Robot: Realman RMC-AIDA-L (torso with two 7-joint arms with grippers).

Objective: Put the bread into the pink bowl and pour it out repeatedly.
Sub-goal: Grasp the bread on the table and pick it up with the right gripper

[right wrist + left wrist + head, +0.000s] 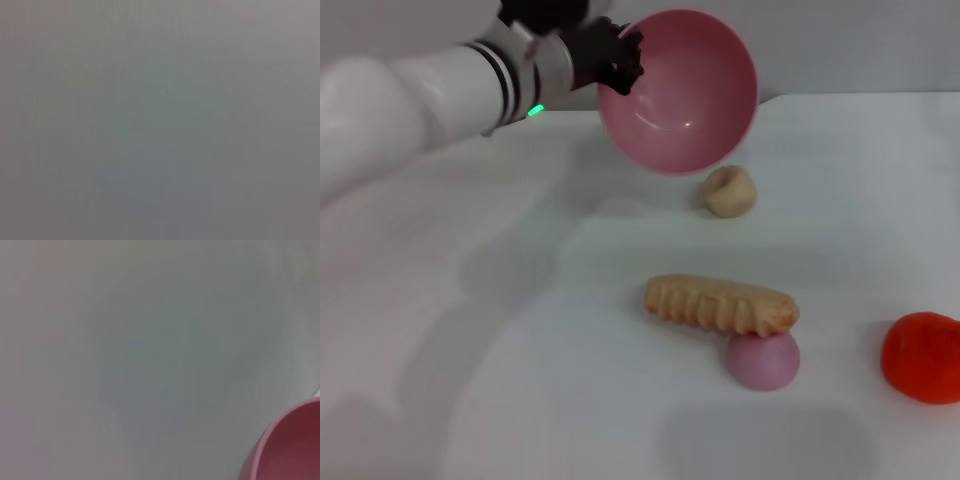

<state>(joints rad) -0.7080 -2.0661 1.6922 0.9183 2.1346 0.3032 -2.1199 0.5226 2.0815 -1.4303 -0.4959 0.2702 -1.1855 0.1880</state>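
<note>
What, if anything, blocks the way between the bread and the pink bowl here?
Only the bun lies between them. The left gripper holds the pink bowl tipped in the air, empty, above the far table. The bread lies on the table nearer the robot, touching a pink lump on its near side. The bun sits in that path.

We see the bowl (678, 92) held above the table (520, 350) at far centre, tipped toward us | bun (729, 191) just right below it | bread (720, 304) near-centre, touching the dome lump (763, 361) nearer us | round lump (922, 357) far right.
</note>
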